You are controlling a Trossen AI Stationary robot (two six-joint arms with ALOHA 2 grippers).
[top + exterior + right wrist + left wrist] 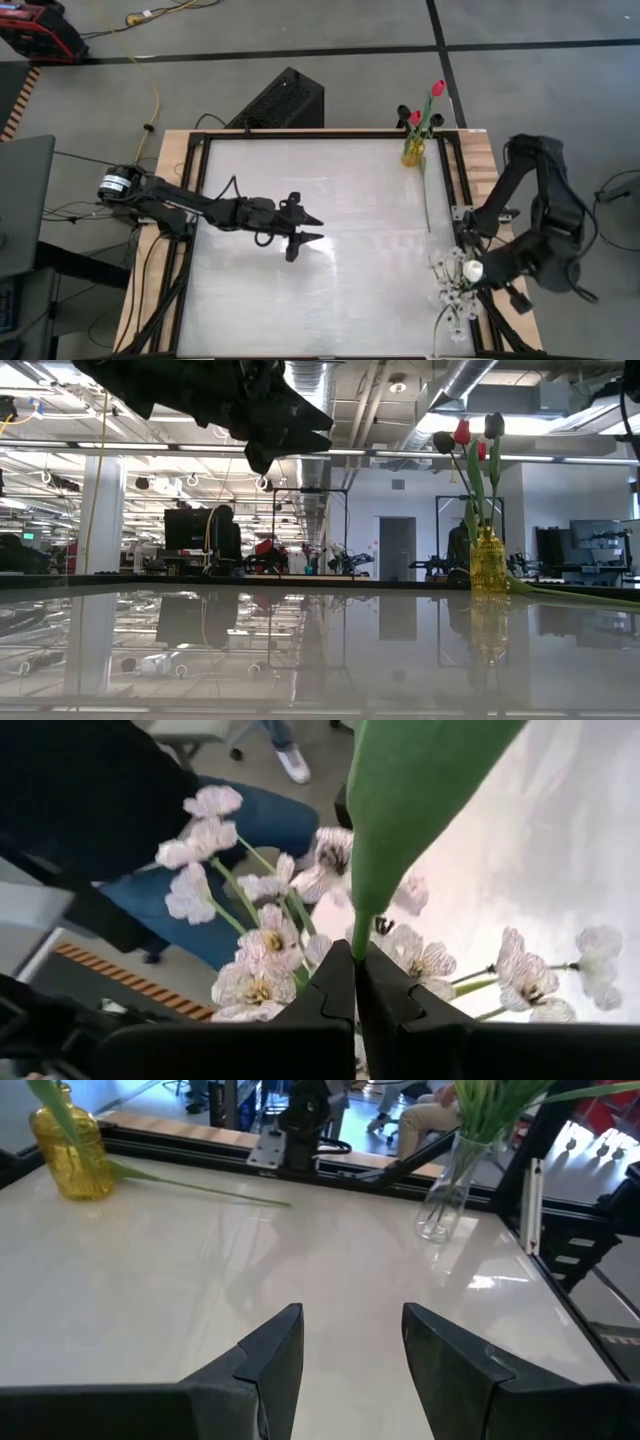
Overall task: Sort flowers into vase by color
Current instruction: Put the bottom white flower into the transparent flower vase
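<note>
— Why did we keep the right pincer (355,982) clenched on that flower stem (362,925)?
— To steer it into the clear vase (447,1190) with the white blossoms (452,280); our left pincer (350,1355) hung released over the surface (320,240).

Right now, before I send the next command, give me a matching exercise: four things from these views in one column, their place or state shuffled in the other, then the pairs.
Column one:
1. yellow vase
2. clear vase
3. left gripper
4. right gripper

Column two:
A. fingers shut on a green stem
B. over the middle of the table, fingers open, holding nothing
C. far edge of the table, holding red and dark tulips
D. near right corner, holding white blossoms

Pairs: 1-C, 2-D, 3-B, 4-A
</note>
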